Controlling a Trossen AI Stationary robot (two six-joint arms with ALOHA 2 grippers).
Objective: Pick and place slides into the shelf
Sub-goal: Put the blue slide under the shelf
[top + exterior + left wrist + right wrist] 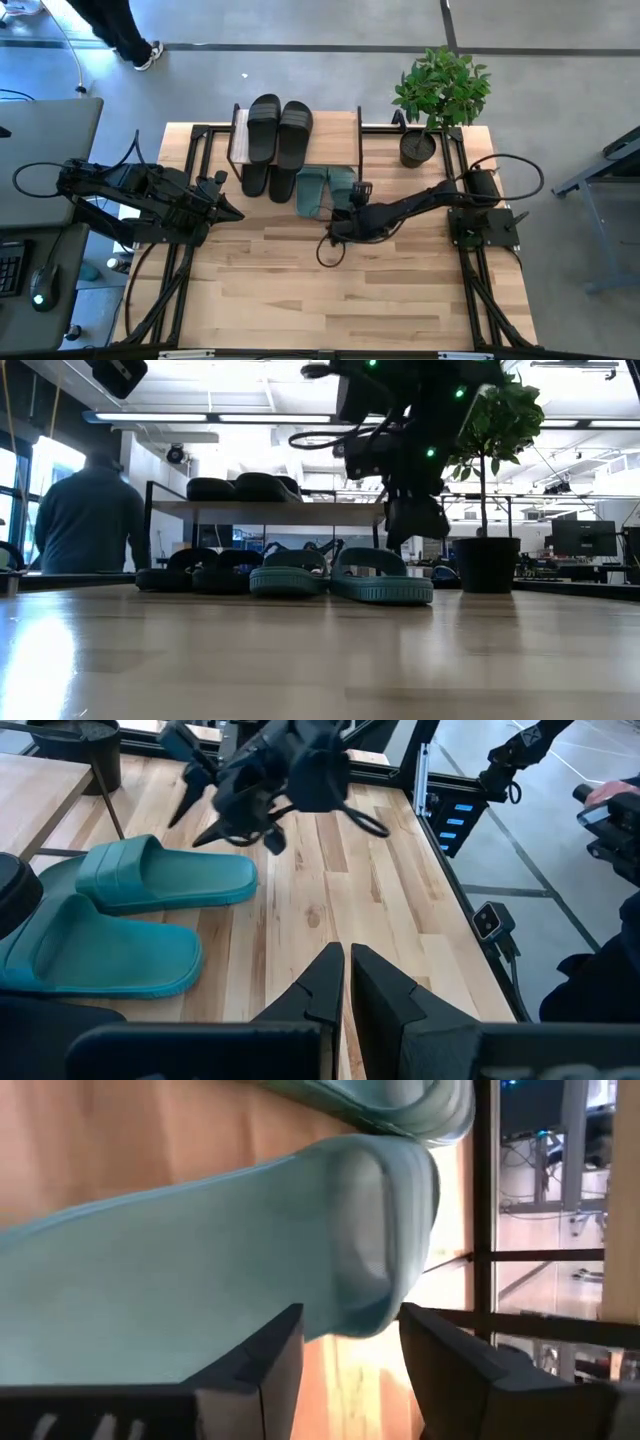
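Green slides [326,190] lie on the worktop [350,290] before the shelf [335,135]. Right gripper [356,196] hangs over one, fingers apart; next, close on it. Left gripper [232,212] waits, fingers together.

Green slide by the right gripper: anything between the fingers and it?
Nothing visible. The right gripper hangs open right over the green slide, its strap just ahead of the fingers. The left gripper waits, shut, well aside.
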